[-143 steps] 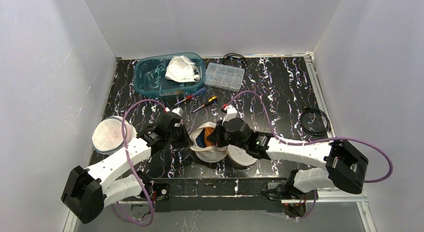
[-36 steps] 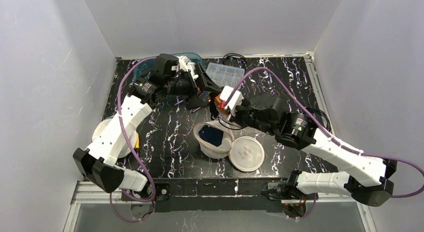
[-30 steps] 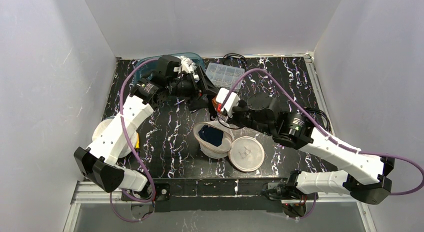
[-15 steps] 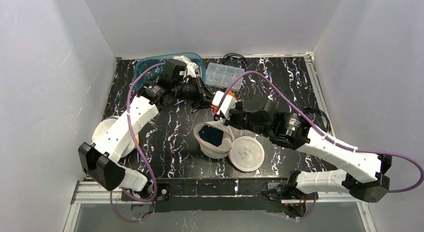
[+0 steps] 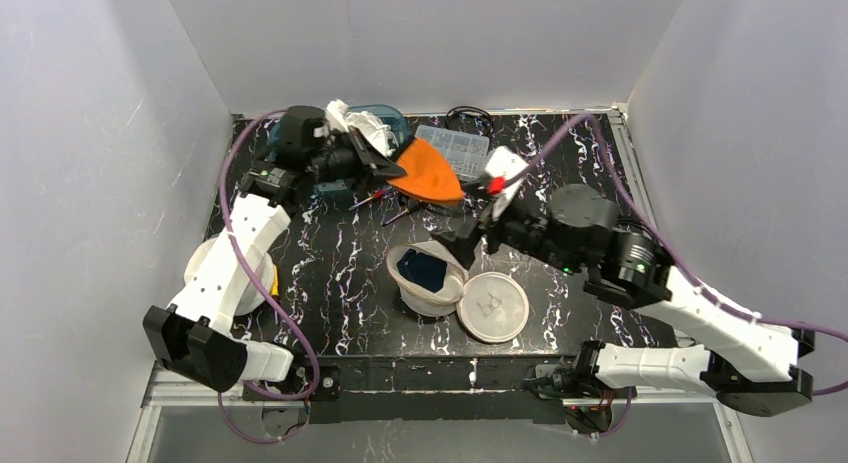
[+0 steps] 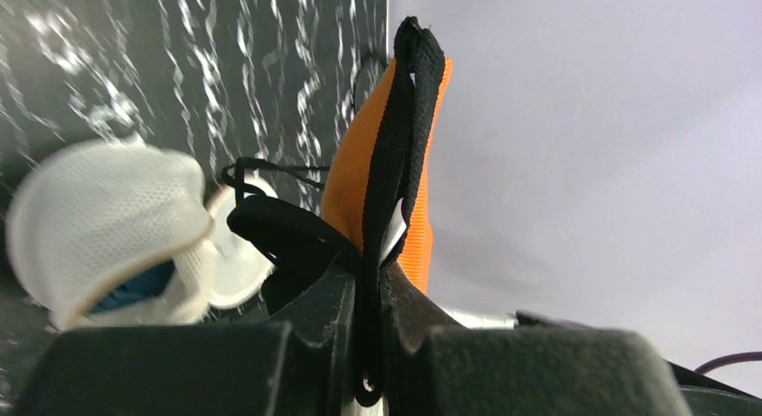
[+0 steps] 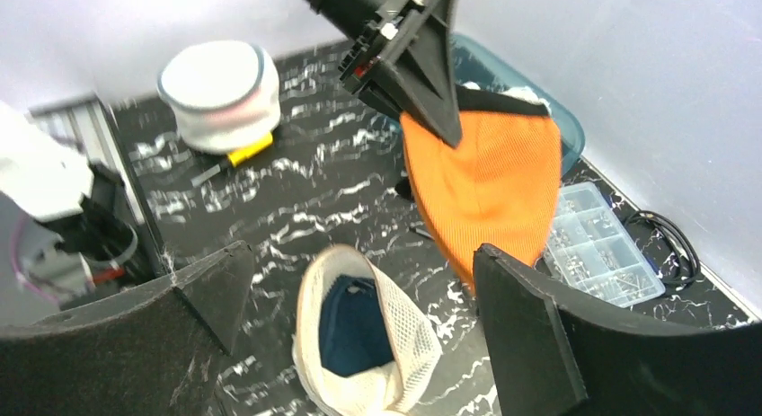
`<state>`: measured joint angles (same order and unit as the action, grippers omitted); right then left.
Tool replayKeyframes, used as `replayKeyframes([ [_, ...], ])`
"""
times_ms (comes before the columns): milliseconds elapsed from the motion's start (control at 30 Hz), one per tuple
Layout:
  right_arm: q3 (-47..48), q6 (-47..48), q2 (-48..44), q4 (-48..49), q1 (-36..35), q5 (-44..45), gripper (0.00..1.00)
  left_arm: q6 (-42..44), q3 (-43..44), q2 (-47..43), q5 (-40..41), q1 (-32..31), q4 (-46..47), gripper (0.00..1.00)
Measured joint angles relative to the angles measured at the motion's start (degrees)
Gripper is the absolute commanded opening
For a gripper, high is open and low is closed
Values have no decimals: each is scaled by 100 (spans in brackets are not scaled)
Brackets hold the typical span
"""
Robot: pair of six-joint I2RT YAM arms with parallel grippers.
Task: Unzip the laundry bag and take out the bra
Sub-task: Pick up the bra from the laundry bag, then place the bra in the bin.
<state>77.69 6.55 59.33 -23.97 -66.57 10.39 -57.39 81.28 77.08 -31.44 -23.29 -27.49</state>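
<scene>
**mo_k:** How far along was it at this point?

**tess:** Pretty much done, I'd say. Going from the left: a second mesh bag [image 5: 215, 268] sat at the left edge, not part of this. At upper left the left gripper [image 5: 372, 163] was clamped tight on the black trim of the orange bra [image 5: 428, 173], holding it in the air over the screwdrivers [image 5: 408, 212]. At center, the laundry bag [image 5: 428, 280] lay unzipped and gaping, with something dark blue [image 5: 420, 271] inside. The right gripper [image 5: 462, 241] hung just beside it, fingers spread wide, holding nothing. All that was left was setting the bra down.

**mo_k:** Any room for that?

**tess:** It was tight up there: the bin [image 5: 385, 118], the parts box [image 5: 462, 153] and the back wall [image 5: 420, 43] were all close. The table [image 5: 580, 153] at upper right looked bare.
</scene>
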Motion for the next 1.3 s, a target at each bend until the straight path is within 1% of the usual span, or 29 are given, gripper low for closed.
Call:
replayKeyframes([
  [100, -256, -358, -496, 470, -9, 313, 99, 284, -2, -85, 103, 599, 192, 0],
  [233, -1073, -750, -1143, 940, -20, 756, 99, 804, 105, 133, 87, 1440, 455, 0],
  [333, -1751, -1051, -1440, 1115, -20, 791, 98, 1296, 337, 501, 70, 1762, 723, 0],
  [500, -3038, -1589, -1644, 1519, -22, 564, 96, 1880, 417, 1025, -90, 1882, 1727, 0],
  [567, -3373, -1759, -1644, 1550, -22, 435, 96, 2065, 448, 1252, -184, 1902, 2197, 0],
  [667, -3661, -1971, -1687, 1620, -22, 319, 96, 2374, 708, 1679, -260, 1917, 2586, 0],
  [800, -3895, -2129, -1978, 1751, -22, 317, 96, 2824, 1104, 2321, -380, 2028, 2918, 0],
  [967, -3998, -2181, -2258, 1853, -22, 431, 97, 3101, 1388, 2979, -658, 2249, 3189, 0],
  [1100, -4000, -2157, -2157, 1862, -22, 428, 97, 3161, 1620, 3491, -887, 2352, 3346, 0],
  [1300, -4000, -2046, -1799, 1814, -22, 433, 97, 2938, 1626, 4116, -1060, 2485, 3449, 0],
])
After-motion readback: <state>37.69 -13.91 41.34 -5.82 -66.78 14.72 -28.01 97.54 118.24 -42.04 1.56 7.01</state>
